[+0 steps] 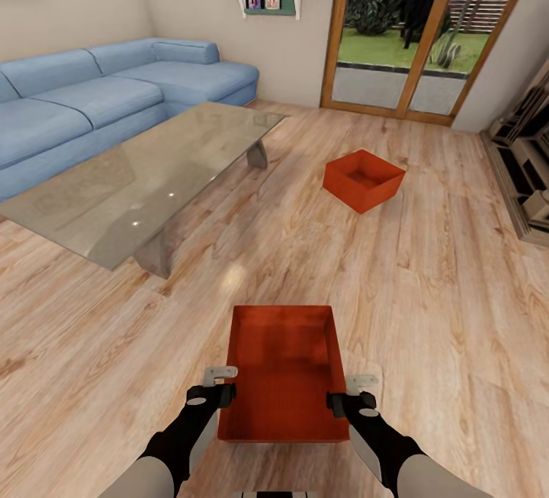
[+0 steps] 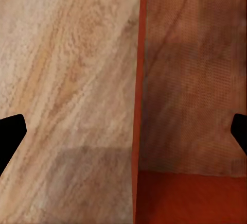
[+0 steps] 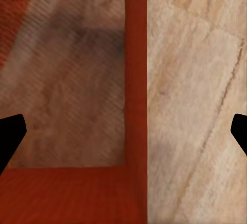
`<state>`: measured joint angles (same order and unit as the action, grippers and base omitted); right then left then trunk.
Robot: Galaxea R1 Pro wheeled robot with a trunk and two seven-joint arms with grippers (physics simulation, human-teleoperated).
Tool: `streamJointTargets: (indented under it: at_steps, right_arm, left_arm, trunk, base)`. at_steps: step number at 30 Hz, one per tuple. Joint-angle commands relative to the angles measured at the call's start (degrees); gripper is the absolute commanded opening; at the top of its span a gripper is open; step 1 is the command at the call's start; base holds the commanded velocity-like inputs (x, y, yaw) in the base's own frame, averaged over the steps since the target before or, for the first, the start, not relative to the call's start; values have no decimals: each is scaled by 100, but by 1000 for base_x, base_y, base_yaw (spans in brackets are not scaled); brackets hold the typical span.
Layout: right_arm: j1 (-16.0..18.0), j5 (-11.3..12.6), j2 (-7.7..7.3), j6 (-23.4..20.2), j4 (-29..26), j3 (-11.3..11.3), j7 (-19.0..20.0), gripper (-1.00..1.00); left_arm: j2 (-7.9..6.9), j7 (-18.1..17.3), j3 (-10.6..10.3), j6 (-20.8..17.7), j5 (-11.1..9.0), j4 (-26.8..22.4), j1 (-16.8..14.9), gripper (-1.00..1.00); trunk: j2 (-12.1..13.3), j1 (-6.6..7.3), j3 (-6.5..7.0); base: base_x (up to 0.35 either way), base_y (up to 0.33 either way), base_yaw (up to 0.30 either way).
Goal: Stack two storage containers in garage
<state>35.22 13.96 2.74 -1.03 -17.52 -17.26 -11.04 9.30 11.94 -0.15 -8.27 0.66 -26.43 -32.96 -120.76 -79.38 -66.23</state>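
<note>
Both red-orange open box bins sit on living-room wood planks: near one (image 1: 284, 372) between left gripper (image 1: 219, 380) and right gripper (image 1: 352, 393), each spread wide astride a wall; far one (image 1: 364, 179) right. 0 moved.

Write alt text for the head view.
A red bin sits on the wood floor between the left gripper and right gripper, one at each side wall. A second red bin lies farther off, right of a glass table and blue sofa.
</note>
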Motion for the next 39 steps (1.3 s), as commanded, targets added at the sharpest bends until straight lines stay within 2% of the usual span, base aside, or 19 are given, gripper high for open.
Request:
streamJointTargets:
  at_steps: [1, 6, 17, 27, 39]
  right_arm:
    - [2, 54, -3, -11, -6, -49, -39, 100]
    - [2, 54, -2, -12, -6, -49, -45, 100]
    - [2, 54, -5, -5, -6, -49, -47, 100]
    - [2, 54, -10, -3, -6, -49, -47, 100]
    - [2, 49, -56, -9, -6, -57, -37, 100]
  left_arm:
    - [1, 19, -2, -35, 6, -11, 0, 100]
    - [0, 19, -2, -35, 7, -11, 0, 100]
    - [-7, 19, -2, -36, 7, -11, 0, 100]
    - [-6, 19, -2, -43, 7, -11, 0, 100]
    - [-7, 19, -2, -43, 12, -13, 0, 100]
  trunk:
    - [-42, -21, -22]
    - [-242, -131, -111]
    - [-242, -131, -111]
    - [-643, -351, -291]
    - [-643, -351, -291]
  base:
    - [0, 0, 0]
    - [0, 0, 0]
    - [0, 0, 0]
    - [0, 0, 0]
    - [0, 0, 0]
